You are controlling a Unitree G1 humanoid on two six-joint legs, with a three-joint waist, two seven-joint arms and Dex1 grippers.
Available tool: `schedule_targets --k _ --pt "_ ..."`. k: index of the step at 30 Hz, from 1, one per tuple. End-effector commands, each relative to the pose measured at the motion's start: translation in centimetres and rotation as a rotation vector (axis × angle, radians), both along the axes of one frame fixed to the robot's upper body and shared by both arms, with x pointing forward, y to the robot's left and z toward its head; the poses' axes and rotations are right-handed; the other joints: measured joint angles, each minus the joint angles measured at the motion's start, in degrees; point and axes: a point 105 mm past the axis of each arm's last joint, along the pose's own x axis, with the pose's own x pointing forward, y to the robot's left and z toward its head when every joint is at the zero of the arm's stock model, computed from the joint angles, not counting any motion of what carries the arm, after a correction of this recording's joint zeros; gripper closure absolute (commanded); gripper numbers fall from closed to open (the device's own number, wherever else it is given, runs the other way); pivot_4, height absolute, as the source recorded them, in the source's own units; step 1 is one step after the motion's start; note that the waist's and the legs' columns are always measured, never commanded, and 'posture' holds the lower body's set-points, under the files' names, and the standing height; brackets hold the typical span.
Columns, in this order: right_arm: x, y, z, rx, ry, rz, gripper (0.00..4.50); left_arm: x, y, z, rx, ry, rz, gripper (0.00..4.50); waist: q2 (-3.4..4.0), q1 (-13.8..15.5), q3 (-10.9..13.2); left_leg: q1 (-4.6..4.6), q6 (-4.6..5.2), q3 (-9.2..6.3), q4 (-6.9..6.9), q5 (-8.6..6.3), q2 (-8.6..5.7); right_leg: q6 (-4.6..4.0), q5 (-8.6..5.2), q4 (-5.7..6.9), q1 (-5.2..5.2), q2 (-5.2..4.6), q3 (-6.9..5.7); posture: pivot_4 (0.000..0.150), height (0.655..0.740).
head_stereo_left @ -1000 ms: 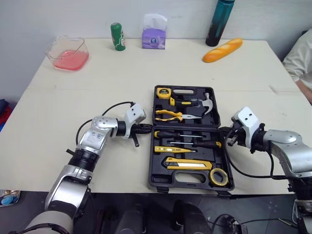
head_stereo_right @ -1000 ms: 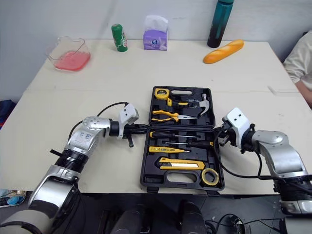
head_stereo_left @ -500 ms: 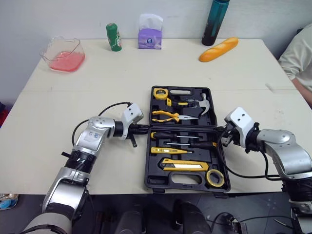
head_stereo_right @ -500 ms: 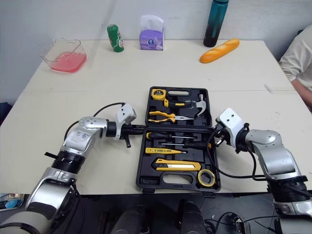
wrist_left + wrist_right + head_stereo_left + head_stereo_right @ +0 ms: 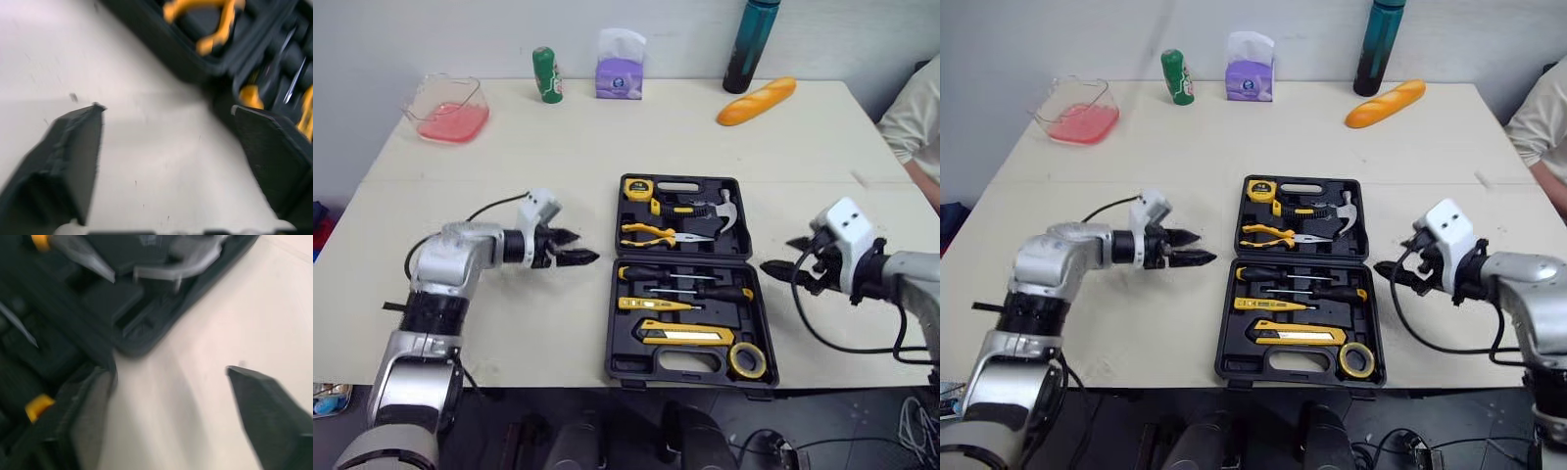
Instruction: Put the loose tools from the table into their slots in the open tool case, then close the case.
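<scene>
Cream desk surface stretches out under me, and the tool case [image 5: 677, 360] lies wide open near the middle of its front edge, lid half toward the back edge and base half toward the front. Tools sit in their slots: a tape measure [image 5: 639, 186], a hammer [image 5: 713, 207] and the pliers [image 5: 656, 233] in the lid half, then two dark screwdrivers [image 5: 651, 271], a slim yellow screwdriver [image 5: 648, 304], a utility knife [image 5: 690, 336] and a roll of tape [image 5: 747, 359] in the base half. My left claw [image 5: 579, 247] hovers just above the desk on the case's left side, near it but apart, its fingers [image 5: 68, 156] spread wide and holding nothing (bare desk shows between them, with the case wall and the pliers' yellow grips beyond). My right claw [image 5: 776, 255] hangs beside the case's right side, toward the desk's right edge, fingers [image 5: 269, 406] likewise parted and empty, the case's corner in front of them. Along the back edge stand a clear container [image 5: 450, 108] with something pink in it toward the left corner, a green can [image 5: 545, 74], a purple tissue pack [image 5: 620, 76], a dark bottle [image 5: 751, 44] and a bread loaf [image 5: 757, 101]. A person's sleeve [image 5: 920, 117] shows past the desk's right edge.
</scene>
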Motion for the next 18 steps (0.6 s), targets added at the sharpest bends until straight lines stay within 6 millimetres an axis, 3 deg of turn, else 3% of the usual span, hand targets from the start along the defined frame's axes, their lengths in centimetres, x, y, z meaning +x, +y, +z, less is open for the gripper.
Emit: schedule_targets --k 1,8,17,18 --pt "0.8 0.2 1.2 0.11 0.043 -0.072 0.01 0.7 -1.1 0.6 -0.044 0.105 0.055 0.0 -0.01 -0.1 0.0 0.01 0.0 0.01 -0.01 0.0 -0.01 0.0 0.0 -0.01 0.01 0.01 -0.01 0.15 0.7314" --pt "4.1 2.2 1.2 0.172 0.111 -0.164 0.01 2.5 -3.2 0.1 -0.036 0.182 0.114 0.0 -0.05 -0.5 0.0 0.0 -0.07 0.17 -0.15 0.05 0.0 -0.01 -0.01 0.06 -0.15 0.09 -0.03 0.15 0.7314" --pt "6.0 2.8 -0.6 0.117 0.156 -0.189 0.01 3.4 -4.3 -1.6 0.016 0.171 0.13 0.0 -0.05 -0.3 0.0 -0.03 -0.07 0.22 -0.1 0.06 -0.03 -0.02 -0.01 0.11 -0.19 0.06 -0.01 0.15 0.7314" --pt "6.4 2.7 -0.8 0.115 0.151 -0.208 0.0 3.4 -4.2 -2.3 0.056 0.157 0.125 0.25 -0.05 -0.4 0.0 -0.02 -0.08 0.22 -0.1 0.06 -0.03 -0.02 -0.01 0.12 -0.2 0.06 0.0 0.15 0.7314"
